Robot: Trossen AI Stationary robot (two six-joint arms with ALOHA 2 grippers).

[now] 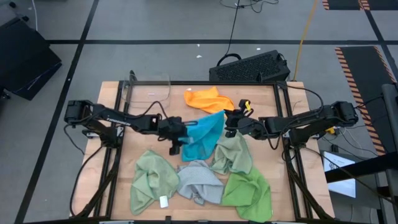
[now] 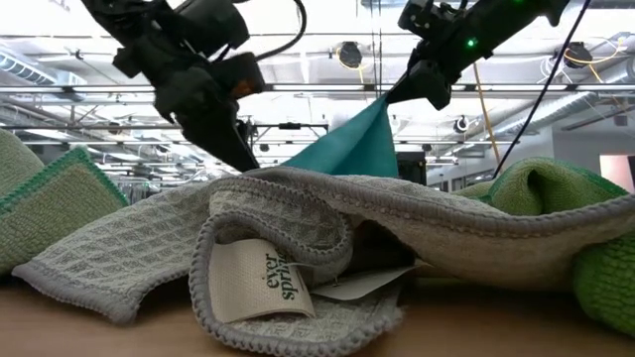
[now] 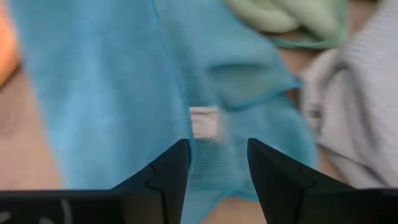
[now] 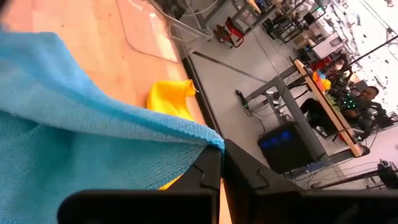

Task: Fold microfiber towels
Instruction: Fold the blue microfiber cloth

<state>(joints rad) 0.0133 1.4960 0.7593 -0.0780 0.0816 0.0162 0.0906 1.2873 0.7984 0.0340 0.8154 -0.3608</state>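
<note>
The bright blue towel (image 1: 205, 138) lies mid-table, with one corner raised into a peak (image 2: 359, 139). My right gripper (image 1: 229, 122) is shut on that corner. My left gripper (image 3: 217, 163) stands open, slanting down over the towel's left part (image 1: 186, 140), near a white label (image 3: 204, 121). Around the blue towel lie an orange towel (image 1: 208, 99), two sage green towels (image 1: 152, 177) (image 1: 233, 152), a grey towel (image 1: 199, 182) and a bright green towel (image 1: 249, 191), all crumpled on the table. My right gripper pinches the blue towel's far right corner (image 4: 210, 144) between its two shut fingers, coming nearly level from the table's right. The corner is lifted and drawn up into a peak, while the rest of the towel stays on the table. My left gripper's fingers (image 3: 168, 171) stand over the blue cloth; I cannot tell whether they touch it.
A clear container (image 1: 149, 90) stands at the far left corner. The grey towel (image 2: 298, 228) with its label lies close to the near edge, between sage green (image 2: 50, 208) and bright green (image 2: 605, 278). Bare wood shows at the far right and along the left side.
</note>
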